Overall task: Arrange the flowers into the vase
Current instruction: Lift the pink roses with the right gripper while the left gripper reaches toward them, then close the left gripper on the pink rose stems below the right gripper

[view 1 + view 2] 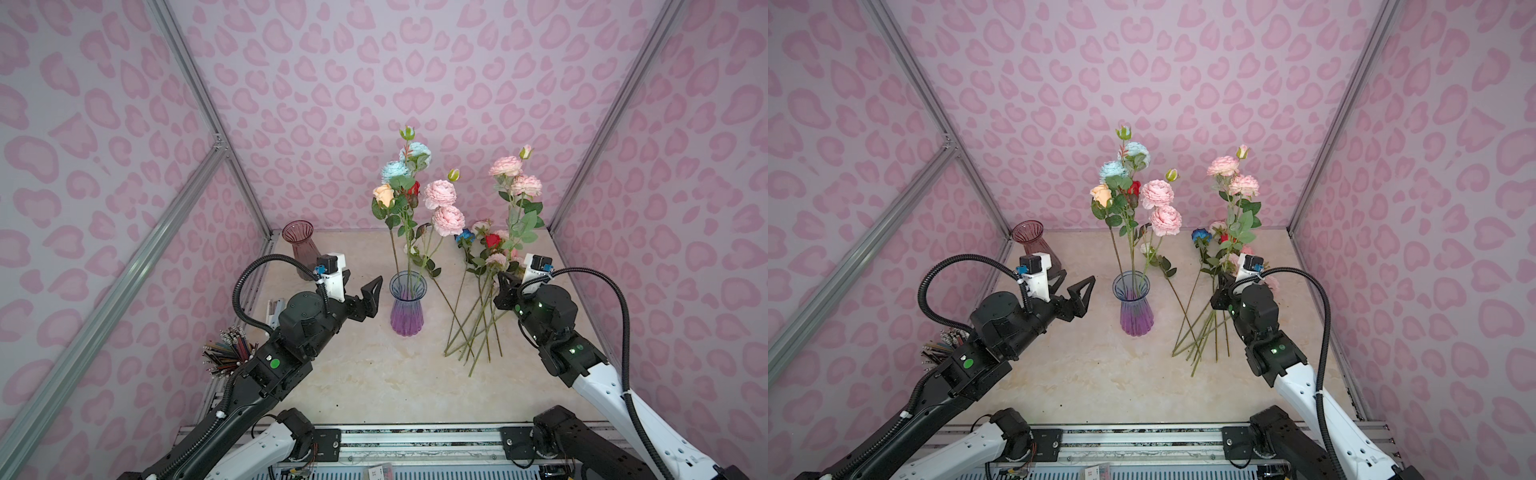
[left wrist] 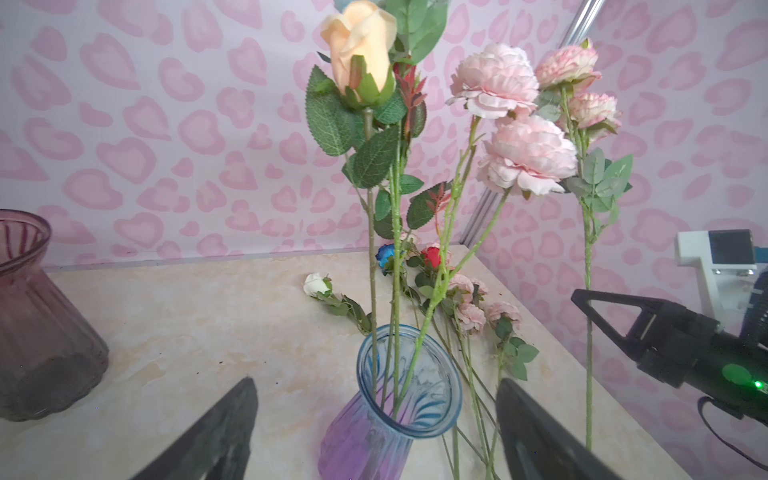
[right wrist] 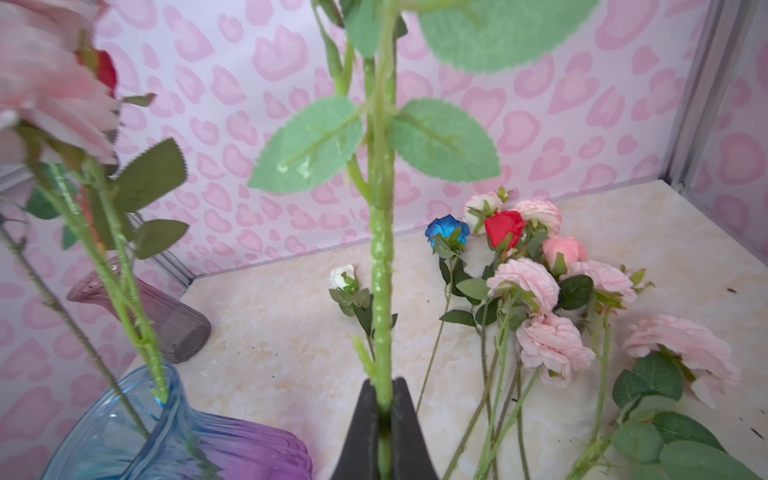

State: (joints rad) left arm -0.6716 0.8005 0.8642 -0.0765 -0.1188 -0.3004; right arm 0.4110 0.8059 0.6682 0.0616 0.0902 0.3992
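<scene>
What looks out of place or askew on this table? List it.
Nothing looks spilled or broken. The loose flowers lie in a crossed heap right of the blue-purple vase, and one white rose lies apart from them behind it. The maroon vase stands empty at the back left. A bunch of pencils seems unrelated.

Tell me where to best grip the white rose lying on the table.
Probably the bare stem below its leaves, from above: the white rose lies flat on the table, and its far end crosses the other stems.

Bright, even light, faint shadows; wide-angle edges bend, nearest wrist-view stems seem blurred.
</scene>
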